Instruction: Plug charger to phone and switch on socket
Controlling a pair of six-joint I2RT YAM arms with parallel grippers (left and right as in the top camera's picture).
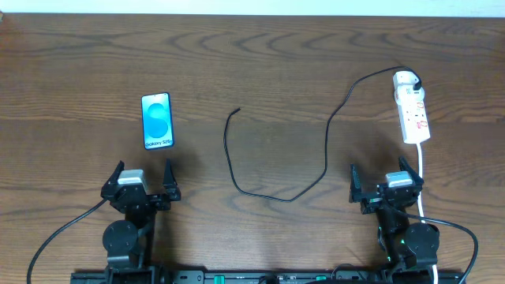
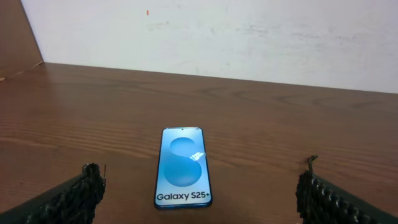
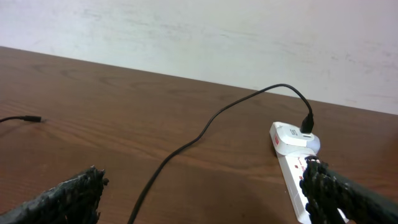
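Left pincer (image 1: 143,167) spread, empty, near Galaxy S25+ phone (image 1: 156,121), which lies face-up on counter (image 1: 276,71). Charger cable (image 1: 229,162): free plug lies mid-counter, well apart from phone; far end sits in power strip (image 1: 413,114) at right. Right pincer (image 1: 380,169) spread, empty, near strip; plugging-in not yet done, switch presumably still to press.

1. Table (image 1: 260,63) under the phone (image 1: 157,121): dark wood, visible grain, low sheen.
2. Phone screen: you'll find it smooth and glossy.
3. Right of the phone, charger (image 1: 327,142): thin black cable, matt.
4. Farther right, socket (image 1: 413,113): smooth white plastic.
5. Just below the phone, your left gripper (image 1: 144,167) pads (image 2: 78,196): black, coarse, knobbly.
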